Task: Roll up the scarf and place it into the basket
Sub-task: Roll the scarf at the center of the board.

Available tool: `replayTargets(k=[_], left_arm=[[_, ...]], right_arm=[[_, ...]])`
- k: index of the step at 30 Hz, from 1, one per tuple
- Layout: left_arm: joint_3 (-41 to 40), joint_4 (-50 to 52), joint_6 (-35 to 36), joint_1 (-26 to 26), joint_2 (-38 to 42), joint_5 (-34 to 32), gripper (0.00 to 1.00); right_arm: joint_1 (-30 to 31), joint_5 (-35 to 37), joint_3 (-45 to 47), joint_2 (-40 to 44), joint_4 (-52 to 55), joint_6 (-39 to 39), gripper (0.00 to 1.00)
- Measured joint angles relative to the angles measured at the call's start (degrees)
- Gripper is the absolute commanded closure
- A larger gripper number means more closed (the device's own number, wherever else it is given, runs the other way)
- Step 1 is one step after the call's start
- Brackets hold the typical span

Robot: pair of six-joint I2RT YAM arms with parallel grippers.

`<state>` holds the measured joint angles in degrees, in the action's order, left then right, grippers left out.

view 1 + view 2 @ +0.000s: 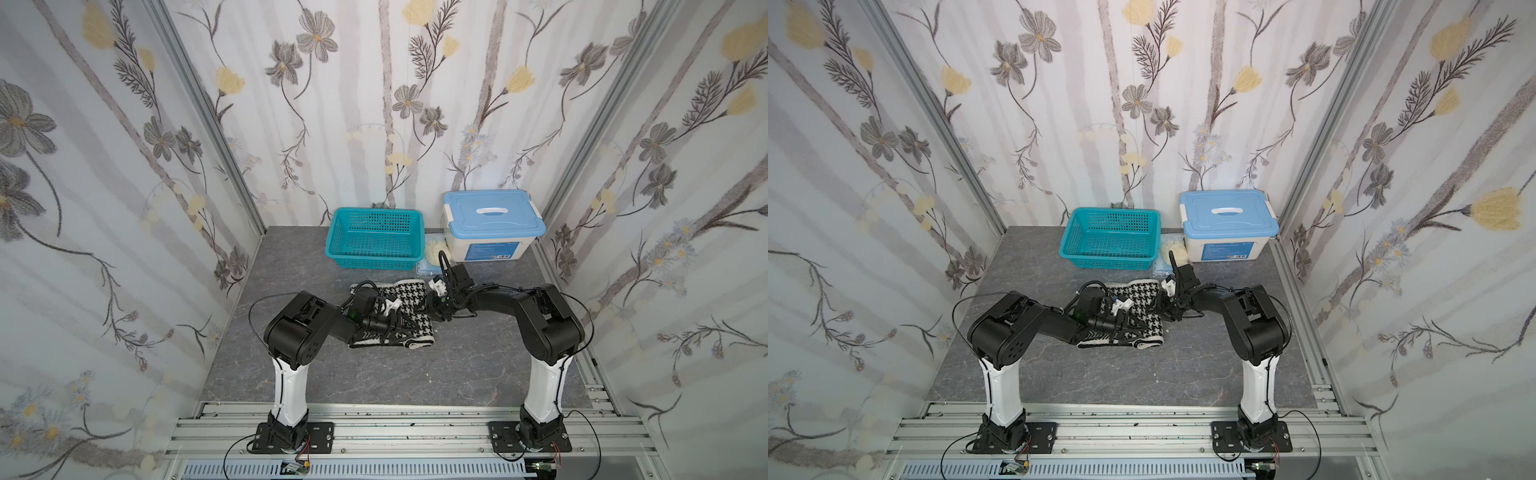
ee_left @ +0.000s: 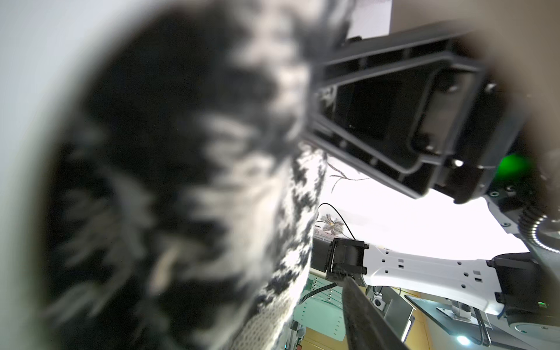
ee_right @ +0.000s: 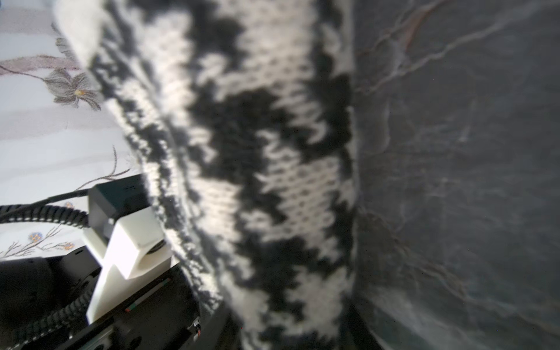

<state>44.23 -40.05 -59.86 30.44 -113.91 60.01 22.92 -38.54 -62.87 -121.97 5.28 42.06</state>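
Note:
The black-and-white scarf (image 1: 409, 305) lies partly rolled on the grey table, houndstooth face up, in both top views (image 1: 1142, 303). My left gripper (image 1: 403, 328) reaches over its near part from the left, and the knit bulges between its fingers. In the left wrist view the blurred scarf (image 2: 181, 181) fills the space beside one dark finger (image 2: 363, 315). My right gripper (image 1: 432, 311) sits at the scarf's right edge. The scarf (image 3: 272, 181) covers its jaws in the right wrist view. The teal basket (image 1: 376, 212) stands empty behind the scarf, also at the back in the paired view (image 1: 1111, 212).
A white storage box with a blue lid (image 1: 492, 220) stands right of the basket. A pale yellow cloth lump (image 1: 434, 249) and a small clear packet (image 1: 424, 268) lie between them, just behind the right wrist. Flowered walls close in three sides.

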Motion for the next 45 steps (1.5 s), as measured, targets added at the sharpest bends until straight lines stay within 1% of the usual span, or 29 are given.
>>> replayTargets(k=[2, 3, 5, 8, 12, 16, 19, 21, 26, 31, 36, 41, 45], left_arm=[[0.63, 0.61, -0.22, 0.0, -0.15, 0.15, 0.4], [1.14, 1.42, -0.26, 0.0, -0.13, 0.17, 0.38], [2.29, 3.63, -0.15, 0.0, 0.46, 0.0, 0.34], [4.46, 8.17, 1.03, -0.07, 3.08, -1.31, 0.28], [6.4, 12.66, 2.97, -0.48, 7.43, -1.97, 0.25], [6.75, 17.46, 4.98, -1.57, 10.51, -2.43, 0.25], [6.1, 20.37, 6.8, -2.67, 12.87, -2.82, 0.25], [4.74, 21.84, 7.67, -3.67, 14.93, -2.99, 0.25], [0.87, 25.14, 9.84, -5.79, 19.23, -3.48, 0.25], [-2.29, 28.55, 12.35, -6.38, 22.73, -4.2, 0.25], [-5.88, 29.81, 13.16, -6.73, 25.05, -4.87, 0.25], [-9.46, 31.65, 13.14, -6.84, 29.92, -5.25, 0.26], [-13.11, 34.67, 13.35, -8.07, 36.39, -5.42, 0.26]], right_arm=[[-0.04, -0.02, 0.33, 0.07, -0.17, 0.33, 0.95], [-0.07, 0.09, 0.33, 0.33, -0.13, 0.33, 1.0], [-0.15, 1.53, -0.04, 1.57, 1.55, 0.35, 1.0], [-0.26, 4.42, -2.91, 4.72, 8.04, -1.66, 1.0], [-0.48, 9.4, -12.15, 6.71, 21.33, -8.31, 1.0], [-0.83, 15.08, -22.08, 4.63, 35.87, -15.8, 1.0], [-0.7, 21.49, -28.5, 1.66, 46.4, -20.37, 1.0], [-0.22, 27.5, -33.24, -0.57, 53.33, -22.4, 1.0], [3.34, 41.11, -41.18, -3.06, 63.47, -23.52, 1.0], [9.27, 54.47, -44.04, -3.32, 67.6, -21.66, 1.0], [15.52, 66.45, -44.39, -5.57, 68.04, -18.16, 1.0], [19.26, 74.38, -44.37, -7.34, 66.93, -14.78, 1.0], [21.73, 77.53, -43.34, -7.82, 65.53, -11.85, 1.0]])
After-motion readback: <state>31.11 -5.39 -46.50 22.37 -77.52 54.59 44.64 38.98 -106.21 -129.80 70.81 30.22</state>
